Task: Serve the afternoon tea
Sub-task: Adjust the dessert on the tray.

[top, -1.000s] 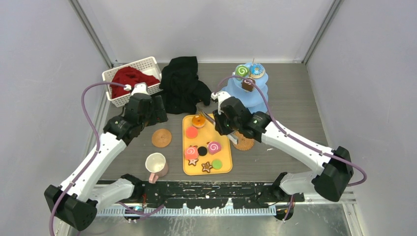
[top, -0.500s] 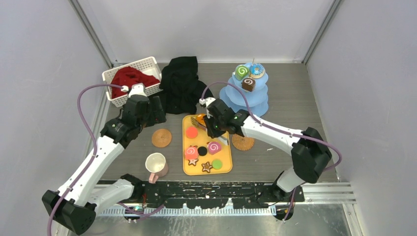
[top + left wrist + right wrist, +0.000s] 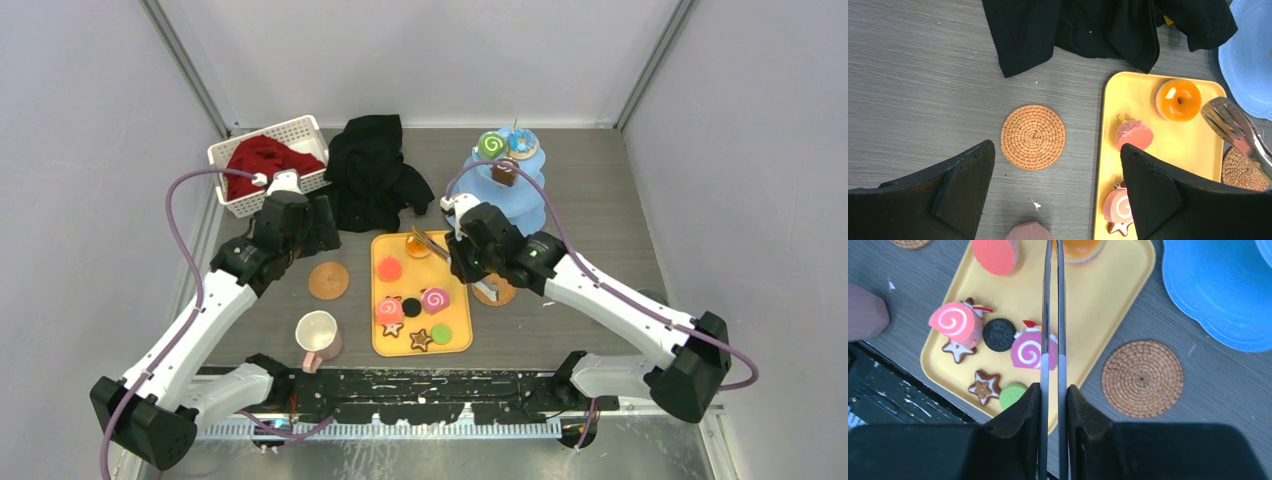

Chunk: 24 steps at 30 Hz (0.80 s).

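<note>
The right gripper [image 3: 1053, 392] is closed narrowly on metal tongs [image 3: 1046, 315], their tips by the orange donut [image 3: 1178, 100] on the yellow tray [image 3: 1193, 145]. The left gripper [image 3: 1056, 150] gapes wide and holds nothing.

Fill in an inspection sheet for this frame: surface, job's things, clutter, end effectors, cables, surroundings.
Surface: grey wood-grain table; two woven coasters on it.
Job's things: sweets on yellow tray; three more on blue tiered stand; pink-handled mug near the left arm's base.
Clutter: black cloth; white basket holding red cloth.
End effectors: left end effector open, empty; right end effector shut on metal tongs, tips beside orange donut.
Cables: purple cable looping off each arm.
Surroundings: plain pale walls; nothing else seen.
</note>
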### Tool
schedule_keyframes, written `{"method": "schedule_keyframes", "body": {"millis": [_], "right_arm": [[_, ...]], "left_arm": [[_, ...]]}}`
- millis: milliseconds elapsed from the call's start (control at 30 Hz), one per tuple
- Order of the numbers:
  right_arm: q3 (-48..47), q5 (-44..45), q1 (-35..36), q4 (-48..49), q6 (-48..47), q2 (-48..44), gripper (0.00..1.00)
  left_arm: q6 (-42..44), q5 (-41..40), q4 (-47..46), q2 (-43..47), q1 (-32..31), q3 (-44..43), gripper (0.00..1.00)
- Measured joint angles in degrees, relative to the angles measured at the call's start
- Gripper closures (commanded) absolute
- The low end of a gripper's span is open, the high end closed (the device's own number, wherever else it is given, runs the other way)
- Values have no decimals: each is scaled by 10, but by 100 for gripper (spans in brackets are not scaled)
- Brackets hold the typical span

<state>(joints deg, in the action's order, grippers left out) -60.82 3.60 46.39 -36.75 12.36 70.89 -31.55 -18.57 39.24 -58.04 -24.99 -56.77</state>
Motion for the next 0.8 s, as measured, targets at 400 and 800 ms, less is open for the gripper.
{"method": "schedule_keyframes", "body": {"millis": [400, 800], "right_arm": [[62, 72, 0, -80, 28, -42, 69], [108, 7, 0, -27, 47, -41, 63]], "left_arm": [[-11, 2, -2, 0, 0, 0, 5], [-12, 4, -5, 1, 0, 0, 5]]}}
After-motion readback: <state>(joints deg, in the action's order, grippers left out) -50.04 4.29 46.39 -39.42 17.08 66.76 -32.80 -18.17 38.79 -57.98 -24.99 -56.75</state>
